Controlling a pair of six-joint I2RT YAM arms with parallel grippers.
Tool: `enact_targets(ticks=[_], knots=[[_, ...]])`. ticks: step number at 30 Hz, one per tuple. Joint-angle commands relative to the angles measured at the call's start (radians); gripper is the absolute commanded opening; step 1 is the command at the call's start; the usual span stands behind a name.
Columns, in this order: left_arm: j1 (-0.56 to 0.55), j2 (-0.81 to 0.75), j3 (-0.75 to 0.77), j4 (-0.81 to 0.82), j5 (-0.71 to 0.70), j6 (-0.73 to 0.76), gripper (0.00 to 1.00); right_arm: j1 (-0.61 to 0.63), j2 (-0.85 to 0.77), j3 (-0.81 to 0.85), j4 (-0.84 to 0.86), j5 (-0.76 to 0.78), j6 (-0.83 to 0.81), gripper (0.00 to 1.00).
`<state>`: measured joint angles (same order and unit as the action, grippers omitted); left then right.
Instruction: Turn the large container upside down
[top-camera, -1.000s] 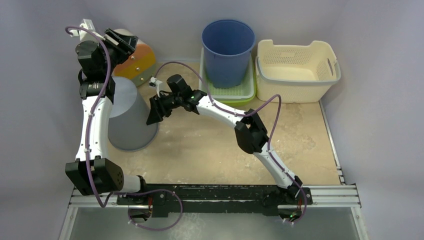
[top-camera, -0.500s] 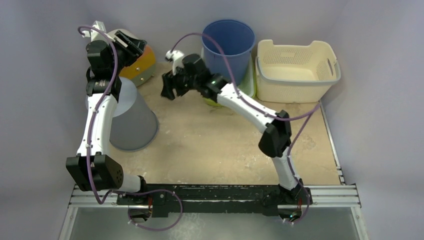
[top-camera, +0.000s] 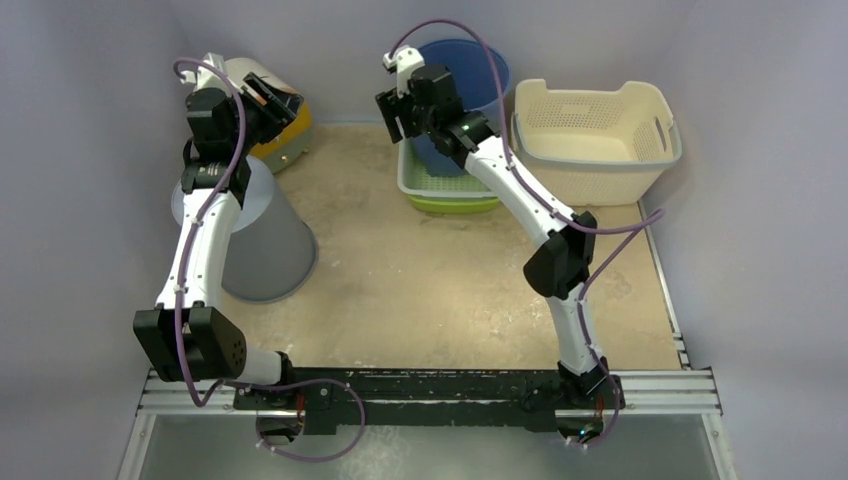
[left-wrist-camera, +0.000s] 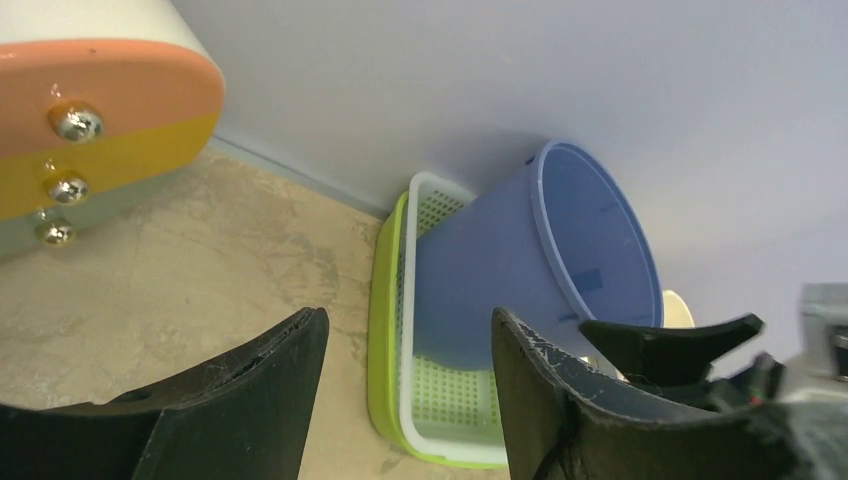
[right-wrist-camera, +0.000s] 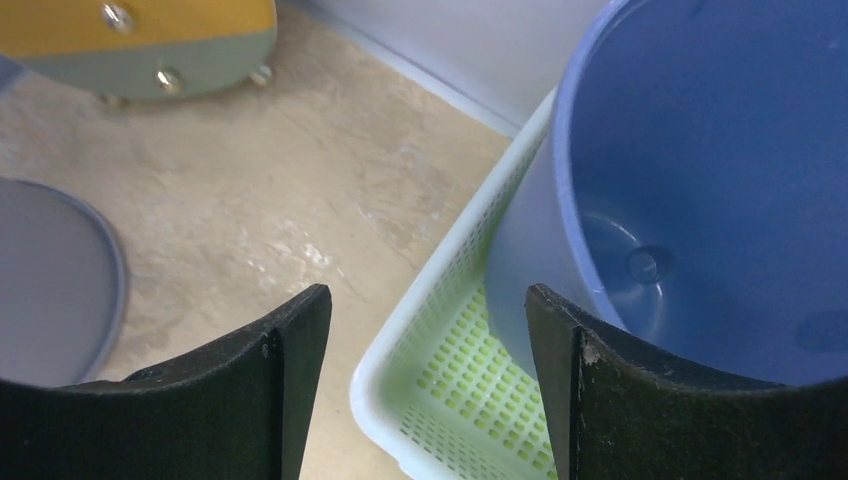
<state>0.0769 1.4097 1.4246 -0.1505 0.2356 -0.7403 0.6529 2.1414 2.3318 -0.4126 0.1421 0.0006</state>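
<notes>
**Technician:** Overhead view. Where is the large container?

**Operator:** The grey container (top-camera: 262, 245) stands on the table (top-camera: 420, 290), well left of the blue bucket (top-camera: 492, 88) and nearer the arm bases. Its wide end is down and its narrow end is up. The left arm crosses over its top.

**Technician:** And the grippers?

**Operator:** The left gripper (top-camera: 278, 100) is raised far left of the blue bucket, over an orange-and-yellow object (top-camera: 285, 140). The right gripper (top-camera: 393, 118) hangs just left of the blue bucket's rim. The blue bucket sits in a green tray (top-camera: 445, 195), with a cream basket (top-camera: 595, 130) just to its right.

**Technician:** Left wrist view. What is the tool state?

**Operator:** The left gripper (left-wrist-camera: 406, 320) has its jaws spread wide with nothing between them. Beyond the gap, the blue bucket (left-wrist-camera: 500, 270) stands in the green tray (left-wrist-camera: 385, 340). The orange-and-yellow object (left-wrist-camera: 100, 120) lies well left of the blue bucket.

**Technician:** Right wrist view?

**Operator:** The right gripper (right-wrist-camera: 425, 300) is also parted wide and holds nothing. The blue bucket (right-wrist-camera: 700, 200) fills the right side, with its interior visible. The green tray (right-wrist-camera: 450, 370) wall is directly below the gap. The side and bottom rim of the grey container (right-wrist-camera: 50, 290) show at the left edge, well apart from the blue bucket.
</notes>
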Motion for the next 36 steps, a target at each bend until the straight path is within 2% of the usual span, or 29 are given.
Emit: enact_targets(ticks=[1,6,14,20,28,36], knots=[[-0.019,-0.025,-0.018,0.045,0.016,0.012,0.60,-0.003,0.029,0.052,-0.021,0.069,-0.116,0.75],[-0.026,-0.028,-0.036,0.051,0.018,0.014,0.60,-0.009,0.017,0.023,0.011,0.153,-0.155,0.75],[-0.026,-0.016,-0.052,0.048,0.019,0.032,0.60,-0.011,-0.057,-0.006,0.057,0.167,-0.190,0.74],[-0.025,0.001,-0.063,0.054,0.022,0.037,0.60,-0.025,-0.024,-0.016,0.083,0.300,-0.239,0.76],[-0.026,0.013,-0.055,0.032,0.017,0.062,0.60,-0.108,0.035,0.000,0.090,0.259,-0.206,0.76],[-0.025,0.015,-0.072,0.020,0.016,0.071,0.61,-0.149,0.050,-0.031,0.086,0.160,-0.191,0.71]])
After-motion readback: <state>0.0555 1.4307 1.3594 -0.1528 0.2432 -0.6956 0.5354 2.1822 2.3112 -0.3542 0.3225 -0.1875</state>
